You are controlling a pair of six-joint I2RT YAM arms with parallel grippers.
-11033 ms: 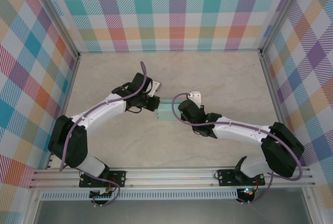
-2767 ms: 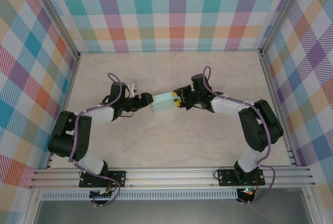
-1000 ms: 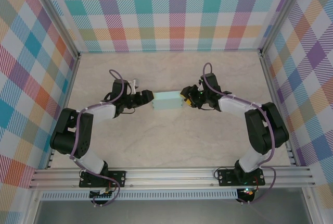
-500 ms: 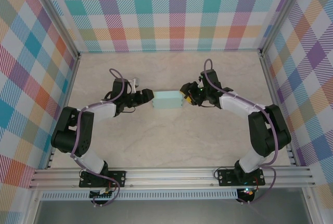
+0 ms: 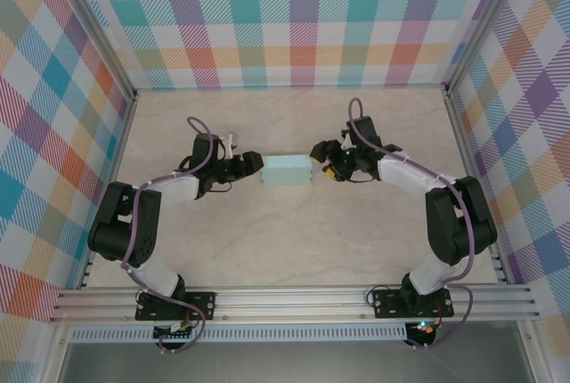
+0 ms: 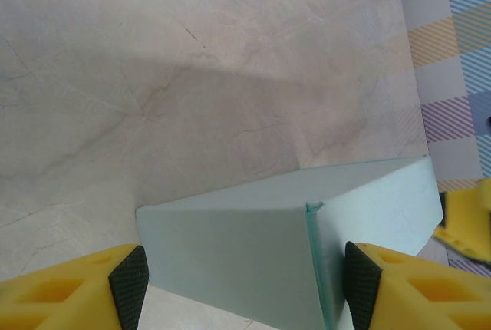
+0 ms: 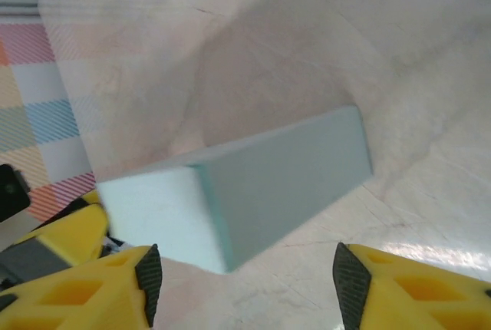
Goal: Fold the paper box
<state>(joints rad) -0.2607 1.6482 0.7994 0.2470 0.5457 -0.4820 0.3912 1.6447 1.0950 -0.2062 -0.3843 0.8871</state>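
The paper box (image 5: pixel 287 170) stands as a closed rectangular block on the table (image 5: pixel 294 249), roughly mid-table, its long side running left to right between the two arms. The left end effector (image 6: pixel 244 288) sits at the box's left end with its fingers closed on it. From the left wrist, the black pads (image 6: pixel 129 284) flank the near end face, closed against the two sides of the box and gripping it (the box is turned slightly, so a strip of one long side shows just inside the right-hand pad). The right end effector (image 7: pixel 247 288) is at the opposite end, fingers spread and holding nothing. From its wrist the box lies just ahead, one lower corner reaching toward the gap between the tips and touching neither pad. From above, this end effector stands just beside the box's right end.
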